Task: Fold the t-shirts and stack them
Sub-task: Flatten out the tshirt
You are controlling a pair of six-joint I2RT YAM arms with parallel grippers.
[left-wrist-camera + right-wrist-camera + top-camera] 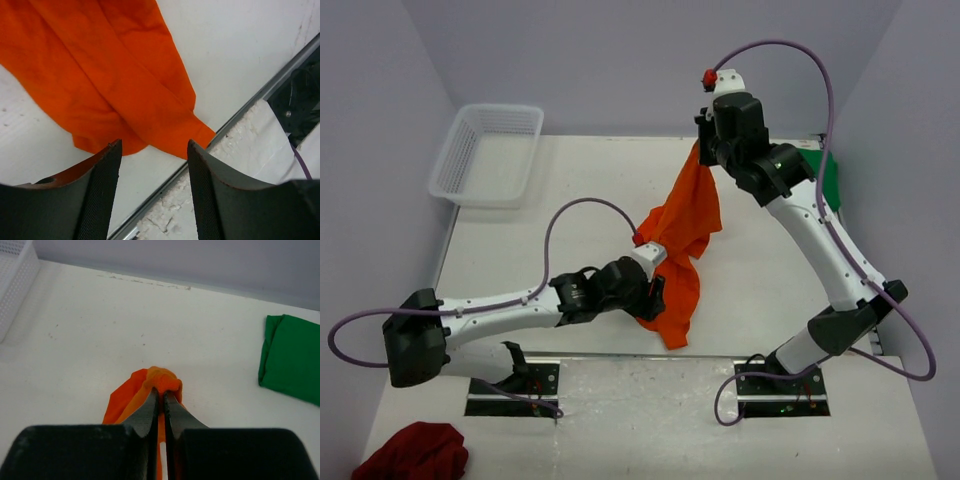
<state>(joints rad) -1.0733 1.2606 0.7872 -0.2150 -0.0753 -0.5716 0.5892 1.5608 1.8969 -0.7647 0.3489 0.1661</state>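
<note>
The orange t-shirt (682,235) hangs from my right gripper (701,150), which is raised over the far middle of the table and shut on a bunch of its cloth (162,381). The shirt's lower part drapes down onto the table by the near edge. My left gripper (656,298) is open and empty, low beside the shirt's lower end; in the left wrist view the orange cloth (110,75) lies just beyond its open fingertips (153,145). The dark green t-shirt (292,357) lies folded at the far right (828,175), partly hidden by my right arm.
A white mesh basket (488,152) stands at the far left. A dark red cloth (415,452) lies at the near left, in front of the arm bases. A metal rail (240,112) runs along the table's near edge.
</note>
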